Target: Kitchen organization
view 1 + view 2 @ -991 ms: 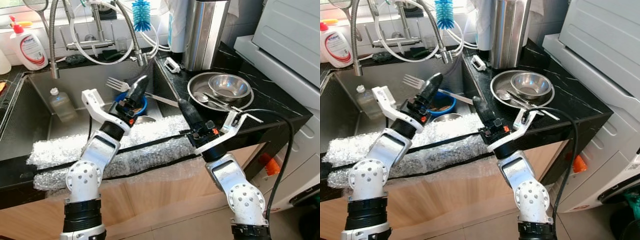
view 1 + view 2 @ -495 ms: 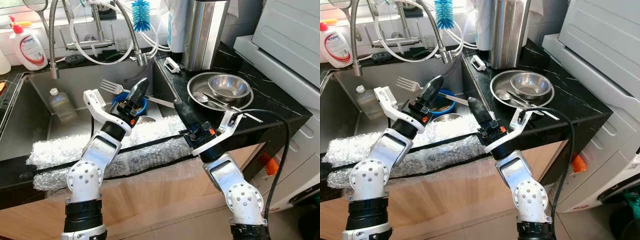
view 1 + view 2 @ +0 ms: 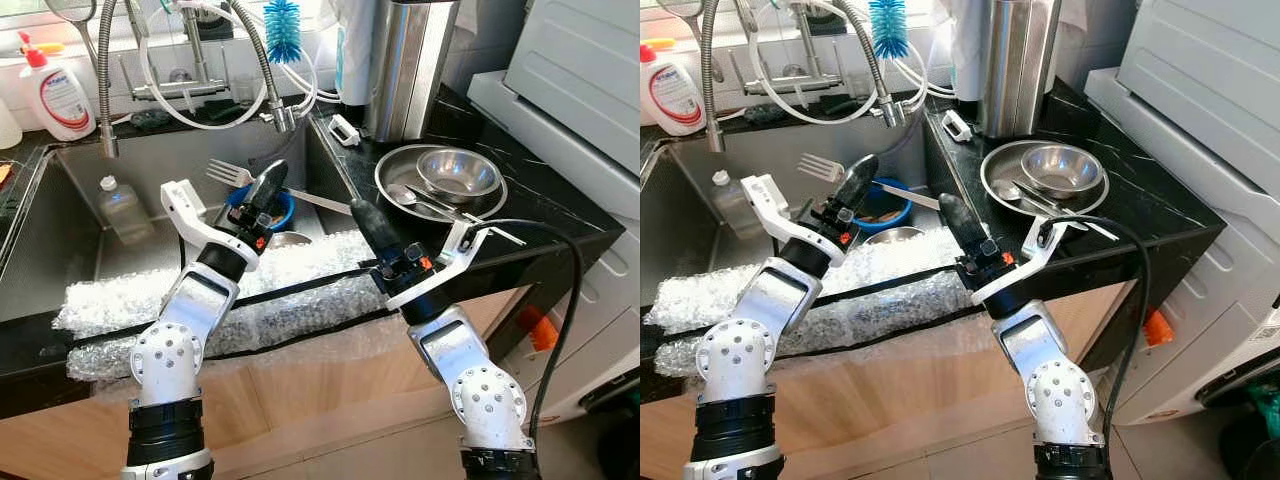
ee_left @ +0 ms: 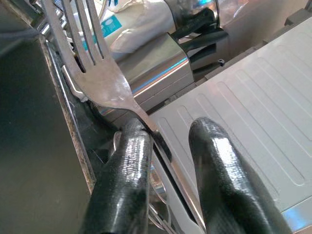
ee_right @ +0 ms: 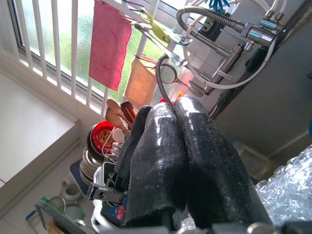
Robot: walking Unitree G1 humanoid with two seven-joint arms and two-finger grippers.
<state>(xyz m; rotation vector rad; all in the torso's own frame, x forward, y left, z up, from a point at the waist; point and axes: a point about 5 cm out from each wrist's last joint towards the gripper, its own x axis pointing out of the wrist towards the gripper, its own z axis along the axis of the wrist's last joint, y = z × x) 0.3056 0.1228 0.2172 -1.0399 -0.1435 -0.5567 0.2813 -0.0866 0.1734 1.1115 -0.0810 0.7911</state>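
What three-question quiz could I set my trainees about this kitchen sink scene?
1. True or false: the steel bowl sits inside the sink.
2. Multiple choice: the brush hanging above the tap is A) blue, B) red, C) green.
3. Short answer: what padding covers the sink's front edge?

Key
1. False. It rests on a round tray on the black counter.
2. A.
3. Bubble wrap.
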